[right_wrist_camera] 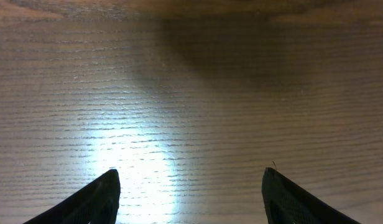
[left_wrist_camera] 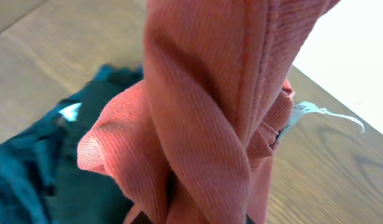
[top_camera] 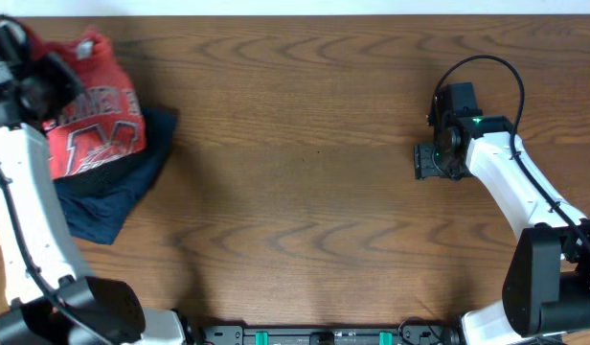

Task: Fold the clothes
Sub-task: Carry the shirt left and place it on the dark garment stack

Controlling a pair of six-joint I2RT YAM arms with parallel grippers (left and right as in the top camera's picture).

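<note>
**Coral-red T-shirt (top_camera: 96, 129) sitting bunched at ten o'clock, pinched by the left fingers (top_camera: 46, 81)**

Red ribbed cloth is filling the left wrist view, hanging in a twisted fold close to the lens. The left fingers are almost hidden under it and appear to be pinching it. A white neck tag (left_wrist_camera: 303, 111) is sticking out toward three o'clock there. From overhead, the T-shirt is lying crumpled with its dark-and-white lettering (top_camera: 89, 107) facing up. It is resting partly on a navy garment (top_camera: 113, 196), which is spreading out toward five o'clock from it. The right fingers (top_camera: 425, 161) are hovering at three o'clock over the bare wooden surface (top_camera: 305, 144), well apart from the T-shirt. They are standing spread wide and gripping nothing.
</note>
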